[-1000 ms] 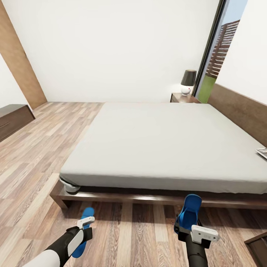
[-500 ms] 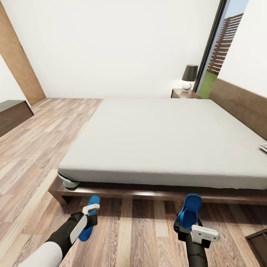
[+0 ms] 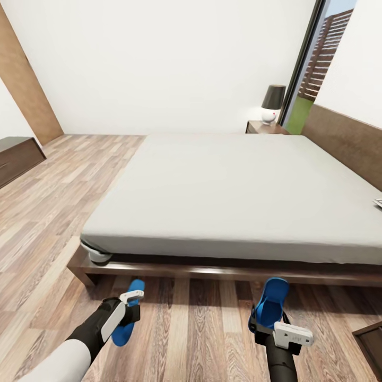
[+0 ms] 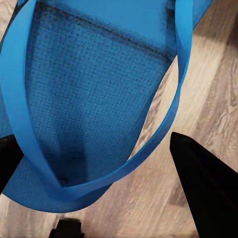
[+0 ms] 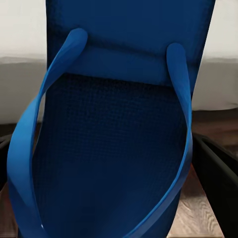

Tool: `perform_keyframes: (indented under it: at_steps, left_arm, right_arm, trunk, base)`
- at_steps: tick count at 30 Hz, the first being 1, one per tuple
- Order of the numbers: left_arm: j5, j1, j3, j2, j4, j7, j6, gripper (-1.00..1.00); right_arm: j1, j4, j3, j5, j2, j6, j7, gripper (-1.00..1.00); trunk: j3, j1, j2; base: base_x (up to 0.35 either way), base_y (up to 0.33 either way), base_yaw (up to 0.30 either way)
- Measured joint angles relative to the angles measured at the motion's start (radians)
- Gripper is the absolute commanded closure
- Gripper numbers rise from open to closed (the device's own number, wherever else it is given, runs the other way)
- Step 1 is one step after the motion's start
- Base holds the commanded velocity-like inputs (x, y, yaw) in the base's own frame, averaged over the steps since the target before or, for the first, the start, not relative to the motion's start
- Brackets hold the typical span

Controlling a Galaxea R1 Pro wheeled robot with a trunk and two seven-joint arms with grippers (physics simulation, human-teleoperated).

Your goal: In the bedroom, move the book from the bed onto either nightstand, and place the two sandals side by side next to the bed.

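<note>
Sandals both in my grip: my left end effector [image 3: 129,301] is closed on the left sandal [image 3: 128,321], held low over the wood-plank floor [image 3: 48,223], near the corner of the bed [image 3: 233,196]. My right end effector [image 3: 269,324] is clamped around the right sandal [image 3: 271,302], which points away from the bed's dark frame, heel close to the side rail. Left wrist view: blue sole and strap [image 4: 74,99] between my dark fingers [image 4: 203,183], floorboards beneath. Right wrist view: sandal sole [image 5: 119,148] upright, pale mattress edge behind it. The two sandals are well apart from each other. Book [image 3: 378,202] just visible on the mattress near the headboard. Far nightstand [image 3: 262,127] carries a lamp [image 3: 272,103] beside the window. Low sideboard [image 3: 18,156] against the left wall.
</note>
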Motion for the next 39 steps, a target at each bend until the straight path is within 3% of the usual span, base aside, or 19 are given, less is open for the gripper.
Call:
perform_keyframes:
  at_steps: [8, 39]
  left_arm:
    - [0.000, -0.015, 0.002, 0.000, 0.000, 0.001, 0.032, 1.00]
    - [0.001, -0.016, 0.011, 0.000, -0.044, -0.012, -0.004, 1.00]
  right_arm:
    - [0.000, -0.001, 0.000, 0.000, 0.000, 0.000, 0.000, 1.00]
    - [0.000, 0.006, 0.000, 0.000, 0.000, -0.017, 0.000, 1.00]
  trunk:
    - [-0.038, 0.031, -0.056]
    - [-0.157, 0.150, -0.273]
  base:
    - [0.000, 0.000, 0.000]
    - [0.000, 0.000, 0.000]
